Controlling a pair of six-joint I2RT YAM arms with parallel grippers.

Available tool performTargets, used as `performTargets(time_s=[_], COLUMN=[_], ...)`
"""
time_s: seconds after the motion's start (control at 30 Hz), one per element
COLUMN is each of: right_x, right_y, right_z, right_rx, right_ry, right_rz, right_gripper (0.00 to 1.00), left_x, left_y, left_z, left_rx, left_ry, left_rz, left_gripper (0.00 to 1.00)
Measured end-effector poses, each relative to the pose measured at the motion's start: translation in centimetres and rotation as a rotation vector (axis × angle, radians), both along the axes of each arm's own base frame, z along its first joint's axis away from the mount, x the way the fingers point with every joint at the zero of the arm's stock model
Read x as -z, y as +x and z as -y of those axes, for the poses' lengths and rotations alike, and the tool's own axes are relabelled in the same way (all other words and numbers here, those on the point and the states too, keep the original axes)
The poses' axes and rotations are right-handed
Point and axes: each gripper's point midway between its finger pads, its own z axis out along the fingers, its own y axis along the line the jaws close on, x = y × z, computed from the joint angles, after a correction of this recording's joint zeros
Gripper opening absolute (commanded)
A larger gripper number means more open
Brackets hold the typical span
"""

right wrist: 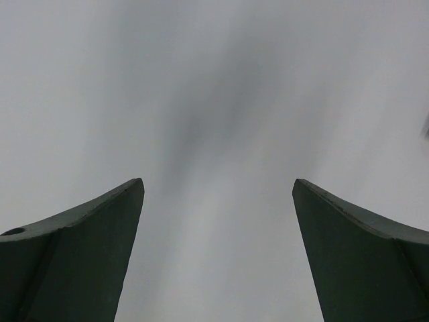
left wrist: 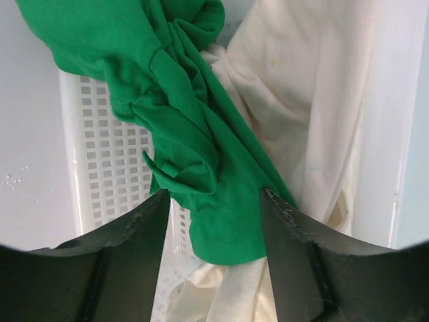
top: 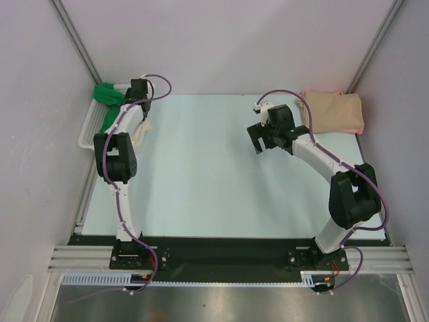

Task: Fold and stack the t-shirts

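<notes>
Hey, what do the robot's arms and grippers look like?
Both arms have white links and black joints: left arm, right arm. Purple cables loop along them. The left gripper and right gripper are black with two curved, tapering fingers.

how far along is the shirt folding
Done: tan shirt lies folded at the far right corner. Now: left jaws are open over the green shirt at the basket. Left: fold it and the cream shirt, then stack. Right jaws open, empty.
</notes>
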Motion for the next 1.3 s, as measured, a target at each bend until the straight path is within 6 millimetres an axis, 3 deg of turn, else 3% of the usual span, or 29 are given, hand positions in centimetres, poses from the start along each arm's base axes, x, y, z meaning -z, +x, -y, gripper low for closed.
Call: performTargets(time_s=[0.2,0.33,0.57,0.63,0.73,0.77,0.8,0.83,0.97,1.13,1.3], right_x=[0.0,0.3,0.5,0.5,1.0,1.3,1.7,2.2,3.4,2.7,2.5], right_y=[-0.2,-0.2,-0.3,-0.3,-0.4,-0.4,-0.4,-0.4,-0.1,0.5,0.7], right_z=[-0.4,-0.7,-0.8,-0.9,-1.0,-1.1,-1.1,-1.3,-2.0,-2.5,-2.3], right_rx=[-0.01,-0.015,-0.02,-0.021,-0.023,-0.024,-0.024,-0.026,-0.038,-0.045,-0.04], right_ry=[0.0,-0.002,-0.005,-0.005,-0.011,-0.015,-0.021,-0.028,-0.046,-0.065,-0.084], right_rz=[-0.001,-0.006,-0.011,-0.012,-0.02,-0.026,-0.035,-0.045,-0.068,-0.035,-0.019], right_gripper=[1.0,1.0,1.0,1.0,1.0,1.0,1.0,1.0,1.0,1.0,1.0], left_x=[0.0,0.1,1.6,1.9,2.0,2.0,2.0,2.0,2.1,1.8,2.3], left_y=[-0.1,-0.1,0.5,0.6,0.8,0.8,0.8,0.8,0.9,1.3,2.0], left_z=[-0.4,-1.0,-4.7,-6.0,-7.4,-7.9,-8.2,-8.4,-8.1,-6.5,-2.7], left_rx=[-0.006,-0.018,-0.092,-0.118,-0.147,-0.159,-0.165,-0.168,-0.167,-0.157,-0.102], left_ry=[-0.002,0.006,-0.021,-0.049,-0.084,-0.093,-0.103,-0.107,-0.123,-0.122,-0.108], left_rz=[0.0,-0.001,0.013,0.024,0.044,0.053,0.059,0.061,0.066,0.07,0.071], left_gripper=[0.53,0.66,0.61,0.56,0.31,0.09,0.0,0.0,0.0,0.0,0.01])
